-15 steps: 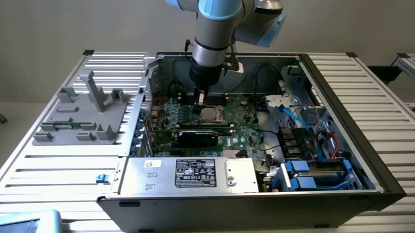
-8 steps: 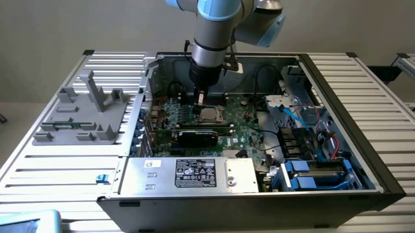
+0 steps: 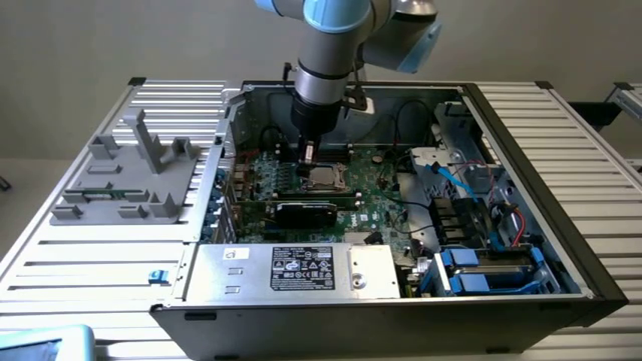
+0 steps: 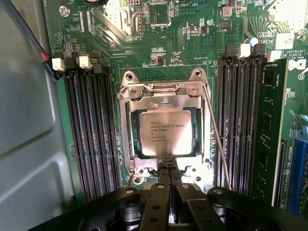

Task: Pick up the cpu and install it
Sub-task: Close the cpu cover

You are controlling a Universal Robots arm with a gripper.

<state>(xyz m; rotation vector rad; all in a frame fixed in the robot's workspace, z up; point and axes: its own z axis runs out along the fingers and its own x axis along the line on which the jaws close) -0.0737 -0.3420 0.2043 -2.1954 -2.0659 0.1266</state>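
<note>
The cpu (image 4: 165, 133), a flat square chip with a silver-beige printed top, lies flat inside the metal socket frame (image 4: 127, 130) on the green motherboard. My gripper (image 4: 168, 174) hangs just over the socket's edge, its two dark fingers (image 4: 160, 192) pressed together with nothing between them. The fingertips end at the chip's rim; whether they touch it I cannot tell. In the exterior view the gripper (image 3: 309, 156) points straight down into the open computer case, just left of the cpu (image 3: 323, 178).
Rows of black memory slots (image 4: 94, 134) flank the socket, and a thin metal lever (image 4: 216, 139) runs along one side. A grey plastic fixture (image 3: 135, 169) with upright posts stands on the slatted table at the exterior view's left. The power supply box (image 3: 291, 269) fills the left and middle of the case's front.
</note>
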